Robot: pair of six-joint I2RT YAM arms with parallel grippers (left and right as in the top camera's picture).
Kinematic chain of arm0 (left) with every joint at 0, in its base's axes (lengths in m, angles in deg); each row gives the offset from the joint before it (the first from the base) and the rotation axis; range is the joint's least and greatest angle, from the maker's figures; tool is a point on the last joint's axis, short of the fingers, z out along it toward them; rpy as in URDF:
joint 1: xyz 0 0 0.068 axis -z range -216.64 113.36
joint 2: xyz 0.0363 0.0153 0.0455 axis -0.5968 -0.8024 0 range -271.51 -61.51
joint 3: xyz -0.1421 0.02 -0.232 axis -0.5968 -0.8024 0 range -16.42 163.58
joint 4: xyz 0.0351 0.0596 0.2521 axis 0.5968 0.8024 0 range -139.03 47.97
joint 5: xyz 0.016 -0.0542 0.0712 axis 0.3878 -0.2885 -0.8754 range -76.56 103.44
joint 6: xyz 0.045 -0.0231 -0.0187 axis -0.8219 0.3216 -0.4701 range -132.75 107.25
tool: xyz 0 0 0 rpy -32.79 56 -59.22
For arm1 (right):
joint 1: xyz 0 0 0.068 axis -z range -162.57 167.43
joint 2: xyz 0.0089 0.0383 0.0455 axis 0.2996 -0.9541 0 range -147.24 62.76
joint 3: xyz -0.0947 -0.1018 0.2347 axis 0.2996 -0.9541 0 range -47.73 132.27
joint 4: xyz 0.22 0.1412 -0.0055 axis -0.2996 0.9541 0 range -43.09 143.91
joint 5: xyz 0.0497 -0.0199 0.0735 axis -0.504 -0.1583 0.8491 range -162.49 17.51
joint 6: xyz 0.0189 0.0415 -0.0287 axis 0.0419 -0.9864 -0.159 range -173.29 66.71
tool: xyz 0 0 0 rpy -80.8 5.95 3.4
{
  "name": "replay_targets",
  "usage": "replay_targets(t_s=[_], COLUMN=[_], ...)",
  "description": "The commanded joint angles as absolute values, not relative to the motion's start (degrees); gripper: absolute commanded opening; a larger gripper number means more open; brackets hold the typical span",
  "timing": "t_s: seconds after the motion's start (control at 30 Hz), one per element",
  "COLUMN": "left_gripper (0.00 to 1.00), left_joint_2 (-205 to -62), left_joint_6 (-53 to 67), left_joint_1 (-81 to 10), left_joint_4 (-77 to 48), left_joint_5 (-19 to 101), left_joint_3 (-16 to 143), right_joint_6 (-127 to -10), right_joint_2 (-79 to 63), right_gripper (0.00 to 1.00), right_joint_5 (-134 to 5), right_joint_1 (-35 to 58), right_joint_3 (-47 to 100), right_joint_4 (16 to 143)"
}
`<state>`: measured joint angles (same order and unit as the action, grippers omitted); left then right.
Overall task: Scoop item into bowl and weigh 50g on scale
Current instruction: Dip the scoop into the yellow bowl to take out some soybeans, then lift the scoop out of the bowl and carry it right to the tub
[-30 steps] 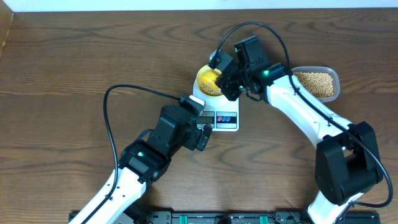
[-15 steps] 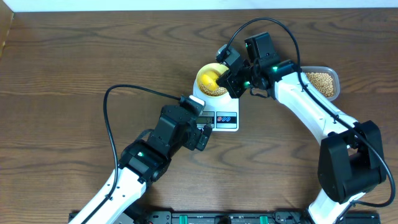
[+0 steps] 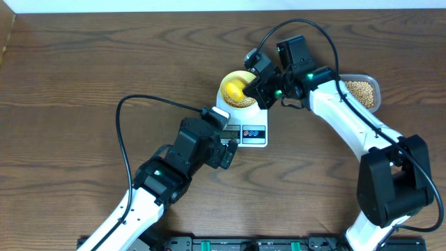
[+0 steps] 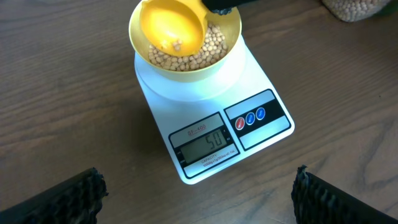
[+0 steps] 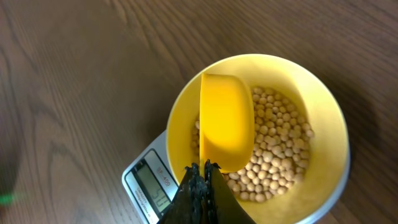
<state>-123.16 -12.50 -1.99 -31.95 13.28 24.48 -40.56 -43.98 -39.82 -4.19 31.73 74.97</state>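
Saw right gripper [image 5: 202,173] clamped shut on one yellow spoon [image 5: 225,121], long axis pointing straight ahead of it, head over one bowl [image 5: 323,106] of beans [image 5: 280,146] atop one scale [image 4: 264,134]. Saw left gripper [image 4: 199,199] gaping, empty.

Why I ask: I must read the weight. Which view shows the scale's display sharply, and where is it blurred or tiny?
Left wrist view: sharp, evenly lit, no glare; the display on the scale reads 50 plainly. Right wrist view: the display is soft and skewed, low in frame beside the right gripper; the soybeans look sharper. Overhead view: it is too small to read.
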Motion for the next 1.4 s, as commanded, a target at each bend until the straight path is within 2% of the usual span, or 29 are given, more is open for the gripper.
replay_targets(t_s=[0.0, 0.9, 1.23, 1.37], left_gripper=[0.98, 0.98, 0.98, 0.98], left_joint_2=[-123.2, -123.2, -123.2, -123.2], left_joint_6=[-11.6, -11.6, -11.6, -11.6], left_joint_1=[-2.2, -2.2, -2.2, -2.2], left_joint_4=[-32.0, -32.0, -32.0, -32.0], left_joint_5=[12.8, 12.8, 12.8, 12.8], left_joint_3=[24.6, 24.6, 24.6, 24.6], right_joint_6=[-42.2, -42.1, -42.4, -45.9], right_joint_2=[-44.4, -37.1, -32.7, -31.4], right_gripper=[0.01, 0.01, 0.01, 0.01], right_joint_5=[-38.6, -38.7, -39.0, -39.1], right_joint_1=[-3.2, -1.9, 2.3, 5.0], right_joint_3=[32.8, 32.8, 32.8, 32.8], right_joint_4=[75.0, 76.8, 81.2, 83.4])
